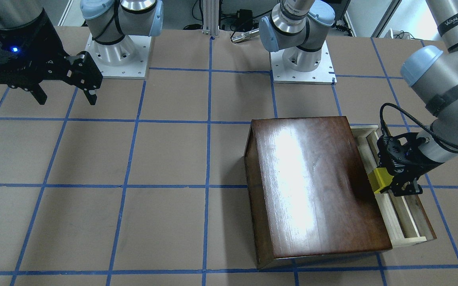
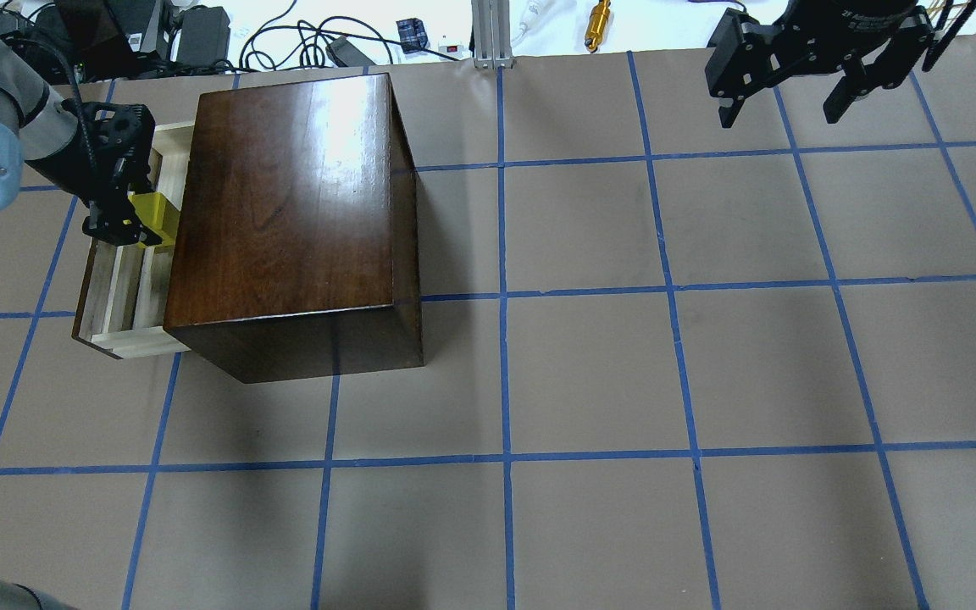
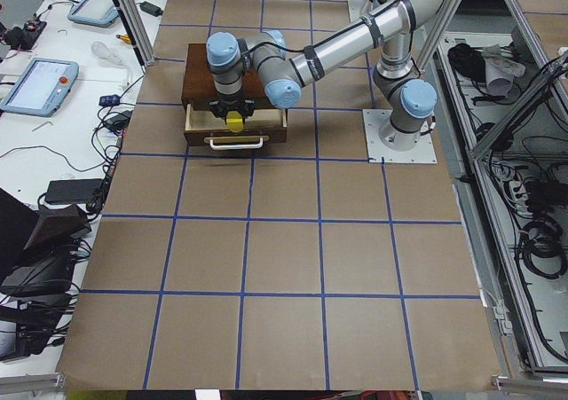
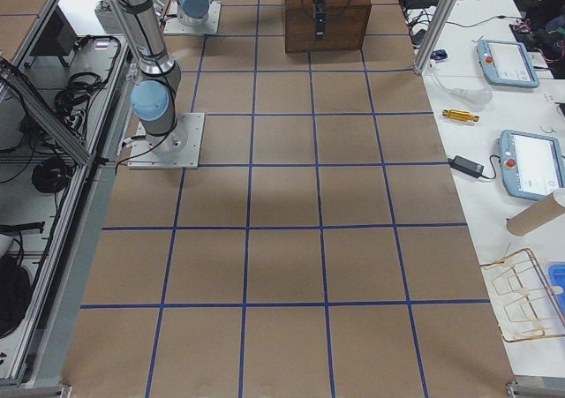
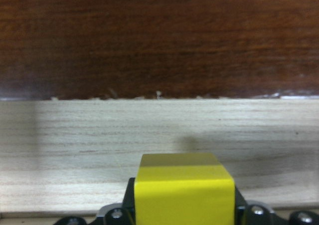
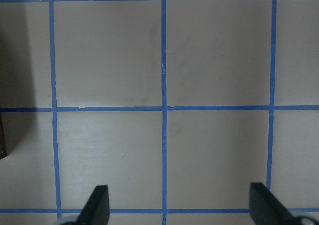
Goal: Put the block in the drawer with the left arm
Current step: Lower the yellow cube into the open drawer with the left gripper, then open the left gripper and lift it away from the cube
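The yellow block [image 1: 381, 179] is held between the fingers of my left gripper [image 1: 390, 186], which is shut on it. The block hangs just over the open pale-wood drawer [image 1: 408, 222], close to the dark box casing [image 1: 316, 182]. In the overhead view the block [image 2: 158, 219], left gripper [image 2: 130, 224] and drawer [image 2: 119, 296] are at the left. The left wrist view shows the block [image 5: 184, 190] above the drawer's wooden floor [image 5: 149, 130]. My right gripper [image 2: 780, 106] is open and empty, high over the far right of the table; its fingertips [image 6: 97, 205] show over bare paper.
The glossy dark-brown box [image 2: 285, 212] stands right beside the drawer. Blue tape lines grid the brown table cover [image 2: 590, 373]. Cables and a brass tool [image 2: 598, 15] lie past the far edge. Both arm bases [image 1: 302, 59] stand at the robot's side.
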You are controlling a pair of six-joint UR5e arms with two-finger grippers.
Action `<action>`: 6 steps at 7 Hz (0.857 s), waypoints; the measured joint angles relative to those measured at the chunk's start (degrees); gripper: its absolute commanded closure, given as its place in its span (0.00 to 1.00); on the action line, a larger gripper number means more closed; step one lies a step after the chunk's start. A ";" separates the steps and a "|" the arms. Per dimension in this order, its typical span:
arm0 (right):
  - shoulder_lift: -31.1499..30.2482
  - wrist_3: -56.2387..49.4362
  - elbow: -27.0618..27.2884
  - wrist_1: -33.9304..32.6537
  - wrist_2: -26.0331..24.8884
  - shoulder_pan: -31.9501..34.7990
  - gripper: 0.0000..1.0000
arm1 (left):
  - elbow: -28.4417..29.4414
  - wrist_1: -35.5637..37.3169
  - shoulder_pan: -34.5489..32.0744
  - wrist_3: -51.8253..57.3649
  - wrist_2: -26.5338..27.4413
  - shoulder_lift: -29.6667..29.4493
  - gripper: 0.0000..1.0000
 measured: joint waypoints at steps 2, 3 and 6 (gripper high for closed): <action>-0.03 0.00 0.00 0.00 -0.04 0.00 0.00 | -1.07 1.92 0.00 -0.38 -0.01 0.18 0.00; -0.03 0.00 0.00 0.00 -0.03 0.02 0.00 | -1.00 1.81 0.03 -0.52 0.02 0.55 0.00; -0.02 0.00 0.00 0.00 0.00 0.02 0.00 | 2.89 -5.93 -0.27 -5.02 -0.08 3.56 0.00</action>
